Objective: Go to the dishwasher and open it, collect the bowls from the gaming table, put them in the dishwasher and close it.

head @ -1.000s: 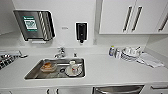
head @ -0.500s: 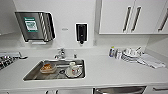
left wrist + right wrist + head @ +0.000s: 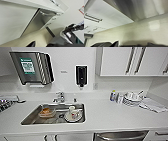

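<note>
Grippers' opening: I cannot tell. White counter carries a steel sink holding dishes; the closed dishwasher sits under the counter's front edge, right of the sink.

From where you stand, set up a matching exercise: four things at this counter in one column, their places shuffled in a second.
Things:
1. black soap dispenser
2. white mug
3. stainless-steel dishwasher front
4. stack of white plates

Places:
A. under the countertop
B. on the wall
C. on the countertop, right of the steel sink
D. in the sink

Pairs: 1-B, 2-D, 3-A, 4-C
</note>
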{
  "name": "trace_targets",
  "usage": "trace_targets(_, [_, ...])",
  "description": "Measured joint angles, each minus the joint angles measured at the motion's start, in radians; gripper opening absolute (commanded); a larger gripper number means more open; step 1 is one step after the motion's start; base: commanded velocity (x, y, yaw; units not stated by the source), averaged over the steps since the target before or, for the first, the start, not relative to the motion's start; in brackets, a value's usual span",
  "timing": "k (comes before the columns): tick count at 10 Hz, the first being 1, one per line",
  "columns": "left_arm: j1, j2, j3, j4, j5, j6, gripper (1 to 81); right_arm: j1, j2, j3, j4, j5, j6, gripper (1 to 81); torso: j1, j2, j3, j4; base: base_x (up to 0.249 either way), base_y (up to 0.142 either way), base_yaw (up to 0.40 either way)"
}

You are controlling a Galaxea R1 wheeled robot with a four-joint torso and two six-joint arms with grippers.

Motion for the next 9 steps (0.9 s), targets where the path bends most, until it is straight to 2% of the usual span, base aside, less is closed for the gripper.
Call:
trace_targets(4, [-0.082,-0.025,0.068,-0.001,0.021,0.0,81.1,0.001,0.001,0.0,0.0,0.0,0.0,81.1,0.092,-0.148,-0.001,0.0,0.0,0.0,0.0])
trace_targets(6, [-0.091,0.017,0.075,-0.006,0.056,0.0,81.1,0.0,0.001,0.0,0.0,-0.001,0.002,81.1,0.116,-0.193,-0.008,0.0,0.0,0.0,0.0])
trace_targets(9, [-0.093,0.014,0.048,-0.011,0.071,0.0,81.1,0.011,0.003,0.001,0.0,-0.004,0.003,81.1,0.125,-0.208,-0.094,0.0,0.0,0.0,0.0])
